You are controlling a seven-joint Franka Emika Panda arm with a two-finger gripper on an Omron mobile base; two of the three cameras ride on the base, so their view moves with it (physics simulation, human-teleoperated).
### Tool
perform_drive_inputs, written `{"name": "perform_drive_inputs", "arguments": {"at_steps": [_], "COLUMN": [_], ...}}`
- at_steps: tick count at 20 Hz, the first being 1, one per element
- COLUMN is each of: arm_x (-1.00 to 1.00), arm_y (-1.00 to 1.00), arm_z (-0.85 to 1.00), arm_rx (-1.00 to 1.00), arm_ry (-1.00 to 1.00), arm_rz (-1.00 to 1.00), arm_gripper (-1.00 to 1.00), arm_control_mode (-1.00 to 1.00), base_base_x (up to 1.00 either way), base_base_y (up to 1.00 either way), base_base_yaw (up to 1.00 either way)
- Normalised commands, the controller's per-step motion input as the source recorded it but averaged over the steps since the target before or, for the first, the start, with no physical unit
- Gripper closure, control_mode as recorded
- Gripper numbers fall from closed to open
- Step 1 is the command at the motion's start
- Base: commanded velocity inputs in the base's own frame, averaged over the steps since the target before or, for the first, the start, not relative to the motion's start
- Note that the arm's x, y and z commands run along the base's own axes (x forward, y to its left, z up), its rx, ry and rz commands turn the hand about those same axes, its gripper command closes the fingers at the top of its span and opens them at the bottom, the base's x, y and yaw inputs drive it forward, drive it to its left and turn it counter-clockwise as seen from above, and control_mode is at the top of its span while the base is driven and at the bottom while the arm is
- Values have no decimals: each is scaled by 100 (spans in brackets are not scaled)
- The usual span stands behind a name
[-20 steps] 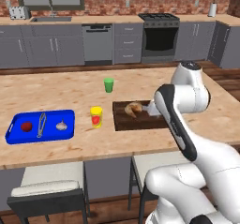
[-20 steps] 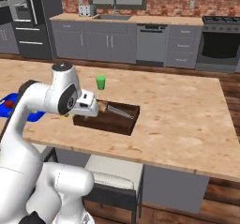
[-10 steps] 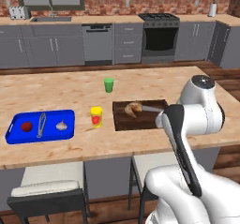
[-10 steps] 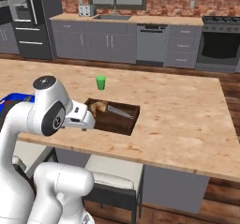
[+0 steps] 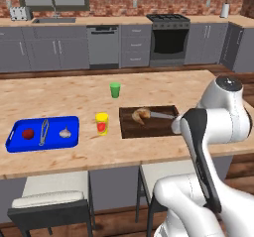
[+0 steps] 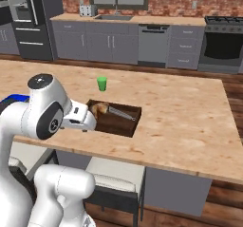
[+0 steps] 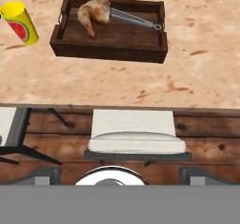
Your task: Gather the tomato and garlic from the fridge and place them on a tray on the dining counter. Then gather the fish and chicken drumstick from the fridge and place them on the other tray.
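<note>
The tomato (image 5: 28,133) and the garlic (image 5: 65,132) lie in the blue tray (image 5: 20,144) at the counter's left, with a slim grey tool (image 5: 43,131) between them. The chicken drumstick (image 5: 140,115) (image 7: 93,12) rests in the dark wooden tray (image 5: 149,131) (image 7: 108,49). A long grey item (image 7: 136,19) lies beside it; it is a metal utensil, not a fish. My gripper (image 7: 122,175) (image 6: 84,125) hangs open and empty above the counter's near edge, short of the wooden tray, with a fingertip (image 7: 44,174) at each side.
A yellow can (image 5: 101,124) (image 7: 19,22) stands just left of the wooden tray and a green cup (image 5: 115,89) (image 6: 101,83) behind it. A white stool (image 7: 133,141) sits under the counter edge below my hand. The fridge (image 6: 23,17) stands across the room.
My arm has drawn back from above the wooden tray toward the counter's near edge. The drumstick stayed in the tray and the jaws stayed open.
</note>
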Motion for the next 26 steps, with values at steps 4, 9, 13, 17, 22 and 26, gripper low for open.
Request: {"name": "perform_drive_inputs", "arguments": {"at_steps": [4, 9, 13, 17, 22, 26], "arm_x": [-9, -36, 0, 0, 0, 0], "arm_y": [-1, 0, 0, 0, 0, 0], "arm_z": [40, 19, 0, 0, 0, 0], "arm_rx": [2, 0, 0, 0, 0, 0], "arm_ry": [0, 0, 0, 0, 0, 0], "arm_rz": [0, 0, 0, 0, 0, 0], "arm_gripper": [-100, -100, -100, -100, -100, -100], "arm_control_mode": [-100, -100, 100, 100, 100, 100], "base_base_x": [0, 0, -100, -97, -37, 0], "base_base_y": [0, 0, 1, 91, 100, 100], "base_base_yaw": [0, 0, 0, 1, 0, 0]}}
